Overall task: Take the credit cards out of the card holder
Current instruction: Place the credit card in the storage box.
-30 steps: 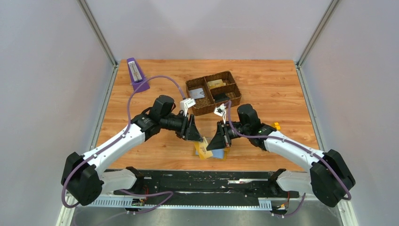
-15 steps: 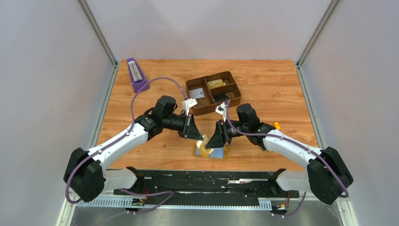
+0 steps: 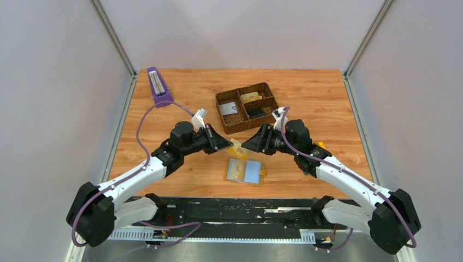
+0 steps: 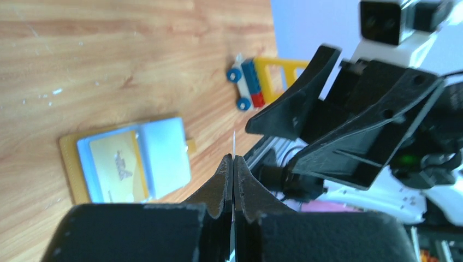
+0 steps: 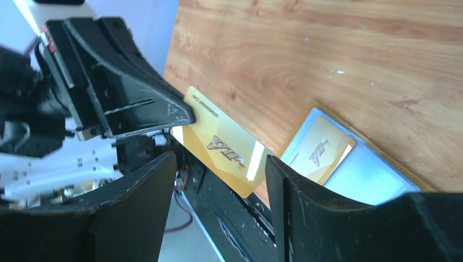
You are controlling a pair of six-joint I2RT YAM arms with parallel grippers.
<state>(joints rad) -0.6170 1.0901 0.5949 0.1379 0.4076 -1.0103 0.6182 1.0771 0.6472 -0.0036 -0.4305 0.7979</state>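
Note:
The card holder (image 3: 244, 171) lies open and flat on the table near the front edge, mustard outside and light blue inside. One gold card (image 4: 117, 166) sits in its left pocket. My left gripper (image 3: 225, 143) hangs above and behind the holder, shut on another gold credit card (image 3: 237, 146). That card shows edge-on between the left gripper (image 4: 233, 158) jaws in the left wrist view. The right wrist view shows its gold "VIP" face (image 5: 224, 147). My right gripper (image 5: 218, 185) faces the card from the right, open, with the card's edge between its fingers.
A brown woven tray (image 3: 247, 107) with small items in its compartments stands behind the grippers. A purple metronome (image 3: 157, 86) stands at the back left. A small yellow, blue and red toy (image 4: 256, 82) sits on the table by the right arm.
My left gripper has shut on the gold card and taken it from my right gripper. My right gripper has let go, opened and drawn back. The holder now lies flat and uncovered.

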